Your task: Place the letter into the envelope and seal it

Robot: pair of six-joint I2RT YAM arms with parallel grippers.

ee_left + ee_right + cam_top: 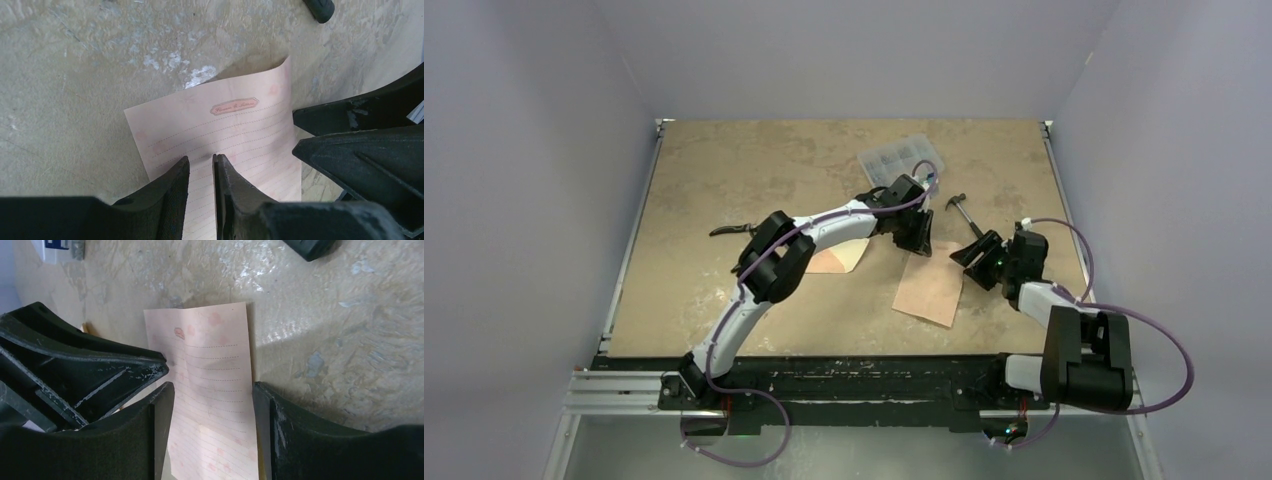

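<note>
Carefully, lining up on the upper edge of the seemingly light, floppy letter (pixel 220 130) with left gripper (pixel 201 162) jaws nearly together, straddling it with right gripper (pixel 214 387) jaws spread.

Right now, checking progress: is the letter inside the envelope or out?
Out. The letter lies spread on the table, apart from the envelope.

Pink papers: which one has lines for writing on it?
The letter, the bigger sheet on the right. The smaller envelope left of it shows none.
</note>
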